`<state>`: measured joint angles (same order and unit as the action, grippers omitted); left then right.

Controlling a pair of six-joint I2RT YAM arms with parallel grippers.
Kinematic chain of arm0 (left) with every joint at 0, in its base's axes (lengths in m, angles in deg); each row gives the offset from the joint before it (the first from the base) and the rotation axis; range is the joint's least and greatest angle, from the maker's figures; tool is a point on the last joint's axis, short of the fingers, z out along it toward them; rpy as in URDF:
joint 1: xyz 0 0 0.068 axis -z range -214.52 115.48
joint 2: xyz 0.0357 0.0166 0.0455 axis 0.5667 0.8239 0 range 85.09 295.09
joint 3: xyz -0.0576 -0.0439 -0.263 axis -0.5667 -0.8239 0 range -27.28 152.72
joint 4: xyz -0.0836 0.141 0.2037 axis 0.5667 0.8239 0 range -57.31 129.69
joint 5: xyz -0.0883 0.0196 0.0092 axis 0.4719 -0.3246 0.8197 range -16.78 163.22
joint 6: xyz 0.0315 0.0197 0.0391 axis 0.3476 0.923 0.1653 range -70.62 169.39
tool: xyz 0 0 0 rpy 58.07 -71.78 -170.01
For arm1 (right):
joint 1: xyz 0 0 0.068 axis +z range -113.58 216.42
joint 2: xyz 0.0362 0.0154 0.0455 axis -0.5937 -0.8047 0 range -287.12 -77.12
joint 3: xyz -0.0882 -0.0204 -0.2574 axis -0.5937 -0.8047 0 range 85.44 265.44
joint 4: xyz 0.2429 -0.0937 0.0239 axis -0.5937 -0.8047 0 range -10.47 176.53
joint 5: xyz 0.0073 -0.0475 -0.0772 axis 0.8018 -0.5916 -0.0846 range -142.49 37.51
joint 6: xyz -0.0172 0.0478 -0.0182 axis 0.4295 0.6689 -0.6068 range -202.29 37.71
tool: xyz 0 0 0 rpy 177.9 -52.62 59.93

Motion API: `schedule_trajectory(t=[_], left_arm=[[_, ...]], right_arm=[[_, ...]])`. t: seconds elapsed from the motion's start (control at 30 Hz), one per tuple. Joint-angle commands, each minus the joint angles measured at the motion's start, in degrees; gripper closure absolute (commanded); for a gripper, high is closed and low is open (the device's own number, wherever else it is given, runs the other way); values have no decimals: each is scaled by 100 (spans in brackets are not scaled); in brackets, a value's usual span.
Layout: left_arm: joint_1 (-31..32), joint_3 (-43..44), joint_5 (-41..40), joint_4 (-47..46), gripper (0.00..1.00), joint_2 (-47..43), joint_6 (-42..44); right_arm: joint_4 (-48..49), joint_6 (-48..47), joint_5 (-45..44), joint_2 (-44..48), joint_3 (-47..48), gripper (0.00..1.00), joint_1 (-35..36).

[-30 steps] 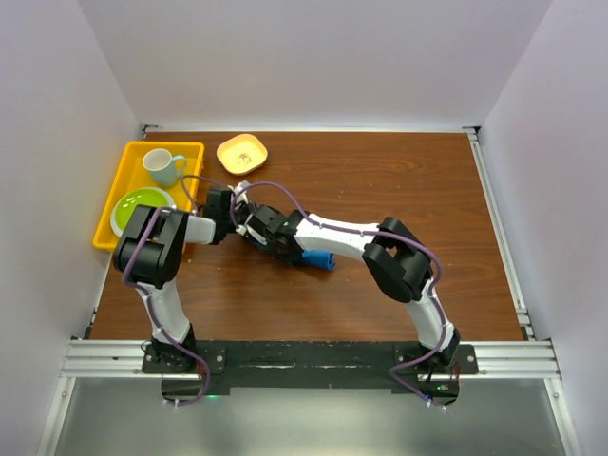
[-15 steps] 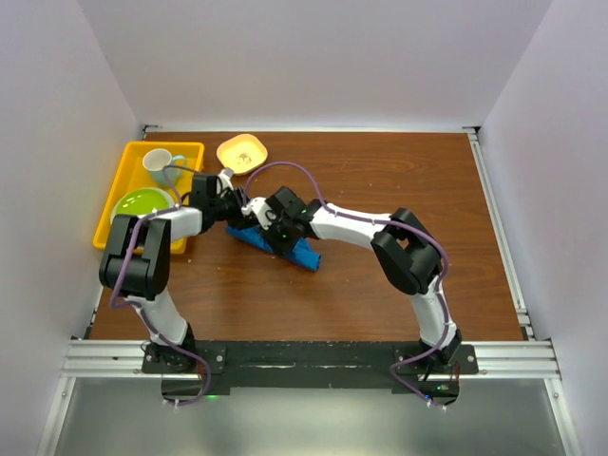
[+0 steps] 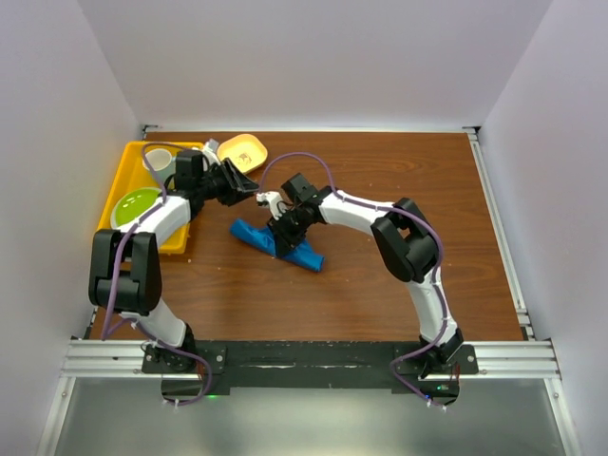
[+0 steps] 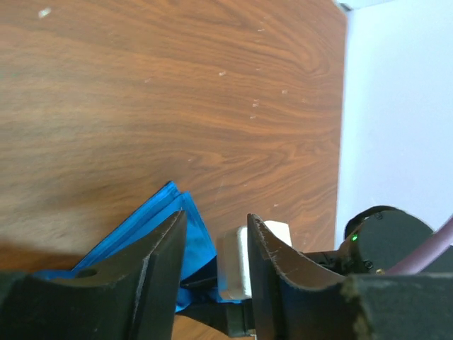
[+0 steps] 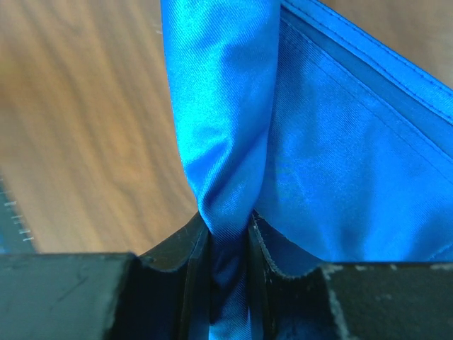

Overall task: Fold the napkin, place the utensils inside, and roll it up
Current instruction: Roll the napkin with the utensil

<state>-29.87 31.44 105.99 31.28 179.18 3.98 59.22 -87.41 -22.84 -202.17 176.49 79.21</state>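
You had the right gripper (image 5: pixel 223 228) pinching a raised fold of the napkin (image 5: pixel 340 149), likely to hold the bundle together, while the left gripper (image 4: pixel 216 221) stood open, empty

Left jaws widened, drew back toward tray (image 3: pixel 110 195) — napkin (image 3: pixel 249 233) left end now uncovered.

Wood table (image 3: pixel 399 190) w/ napkin (image 3: pixel 309 257), yellow tray (image 3: pixel 176 243) & yellow dish (image 3: pixel 242 152).

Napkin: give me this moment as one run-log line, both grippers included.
napkin: bunched into a long strip | right gripper: shut on a napkin fold | left gripper: open, empty, apart from napkin
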Motion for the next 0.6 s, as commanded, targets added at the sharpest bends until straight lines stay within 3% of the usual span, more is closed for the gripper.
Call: schedule_trajectory(t=[0.0,0.23,0.33,0.43,0.5,0.57], left_arm=[[-7,263,-892,1175,51,-451,190],[264,307,-2011,3468,39,-646,182],[484,298,-2214,4006,38,-593,-125],[678,175,-2118,3947,37,-558,-450],[739,140,-1777,3816,40,-348,-539],[757,140,-1225,3517,54,-76,-574]], right_arm=[[-574,222,752,-747,27,74,-68],[-407,864,1982,-1407,141,74,-437],[-424,952,2281,-1583,168,73,-569],[-416,1074,2440,-1697,212,68,-622],[-398,1136,2589,-1776,247,64,-640],[-415,1215,2669,-1908,300,64,-675]])
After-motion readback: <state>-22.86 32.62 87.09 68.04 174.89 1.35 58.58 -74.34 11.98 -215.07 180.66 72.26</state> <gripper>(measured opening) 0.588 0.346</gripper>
